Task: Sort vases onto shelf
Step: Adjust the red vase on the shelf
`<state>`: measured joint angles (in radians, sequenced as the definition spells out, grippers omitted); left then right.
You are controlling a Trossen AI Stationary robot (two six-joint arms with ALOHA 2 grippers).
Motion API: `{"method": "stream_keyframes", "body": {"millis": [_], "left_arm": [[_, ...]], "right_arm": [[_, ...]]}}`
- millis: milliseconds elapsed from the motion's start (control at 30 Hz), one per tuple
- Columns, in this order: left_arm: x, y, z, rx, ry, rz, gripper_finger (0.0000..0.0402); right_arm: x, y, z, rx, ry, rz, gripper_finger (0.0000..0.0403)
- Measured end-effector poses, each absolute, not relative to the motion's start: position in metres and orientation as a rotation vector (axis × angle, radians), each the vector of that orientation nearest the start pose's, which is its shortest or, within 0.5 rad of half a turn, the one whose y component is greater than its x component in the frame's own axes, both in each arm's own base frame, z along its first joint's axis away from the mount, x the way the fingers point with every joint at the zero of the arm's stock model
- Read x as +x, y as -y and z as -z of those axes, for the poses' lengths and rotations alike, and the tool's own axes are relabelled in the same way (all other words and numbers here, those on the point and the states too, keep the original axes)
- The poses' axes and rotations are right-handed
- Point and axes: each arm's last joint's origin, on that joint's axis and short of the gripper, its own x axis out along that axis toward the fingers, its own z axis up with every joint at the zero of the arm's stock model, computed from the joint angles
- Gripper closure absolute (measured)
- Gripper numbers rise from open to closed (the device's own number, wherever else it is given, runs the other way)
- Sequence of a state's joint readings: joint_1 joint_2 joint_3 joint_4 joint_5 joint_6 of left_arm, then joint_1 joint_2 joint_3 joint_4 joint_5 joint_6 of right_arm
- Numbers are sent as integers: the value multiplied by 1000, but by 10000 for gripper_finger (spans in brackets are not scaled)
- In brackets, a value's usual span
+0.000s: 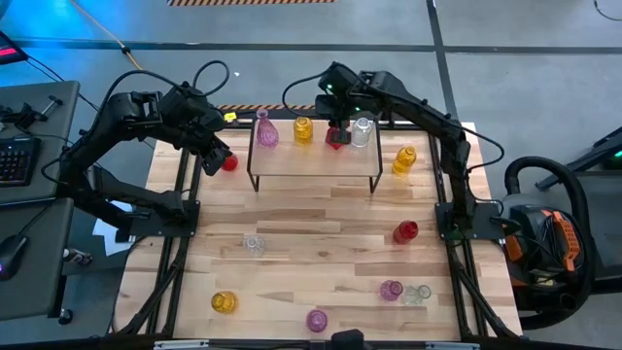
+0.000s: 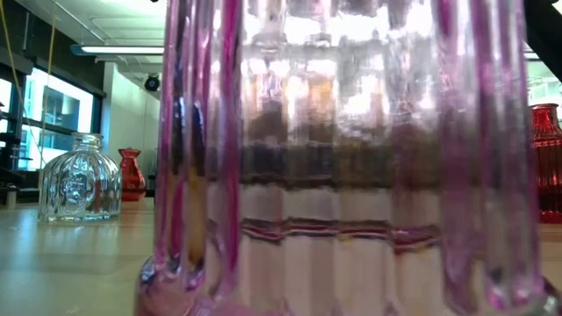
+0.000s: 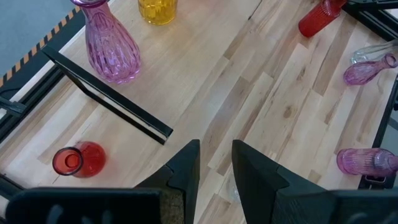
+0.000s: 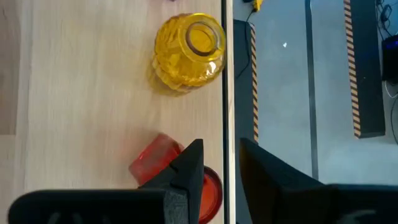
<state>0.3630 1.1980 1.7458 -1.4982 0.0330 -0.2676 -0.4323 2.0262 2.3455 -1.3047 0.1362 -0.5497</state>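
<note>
Left gripper point(image 3: 216, 146), fingers slightly parted and grasping nothing, hangs above the table point(image 1: 311, 214) off the left end of the shelf point(image 1: 311, 160), beside an upright red table vase point(image 1: 228, 162). The shelf, at the table's back edge, carries four upright vases, necks up: pink vase point(image 1: 264, 133), yellow vase point(image 1: 303, 129), red vase point(image 1: 336, 137), clear vase point(image 1: 362, 129). Right gripper point(image 4: 221, 144), fingers slightly parted and empty, hangs over the shelf's back edge beside the red vase. Eight vases stand or lie on the table; twelve in all, three per colour.

Right before you, a ribbed pink vase point(image 2: 351, 158) fills the view, with a clear vase point(image 2: 79, 180) and a red vase point(image 2: 130, 174) behind it.
</note>
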Motion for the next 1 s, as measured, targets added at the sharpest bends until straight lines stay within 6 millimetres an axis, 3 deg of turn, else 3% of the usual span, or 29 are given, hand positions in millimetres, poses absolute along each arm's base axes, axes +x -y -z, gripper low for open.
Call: {"method": "stream_keyframes", "body": {"millis": [1000], "left_arm": [[148,-55,-450,-434,-893,-430,316]], "right_arm": [[346,181,-392,-210,-1171,251,320]]}}
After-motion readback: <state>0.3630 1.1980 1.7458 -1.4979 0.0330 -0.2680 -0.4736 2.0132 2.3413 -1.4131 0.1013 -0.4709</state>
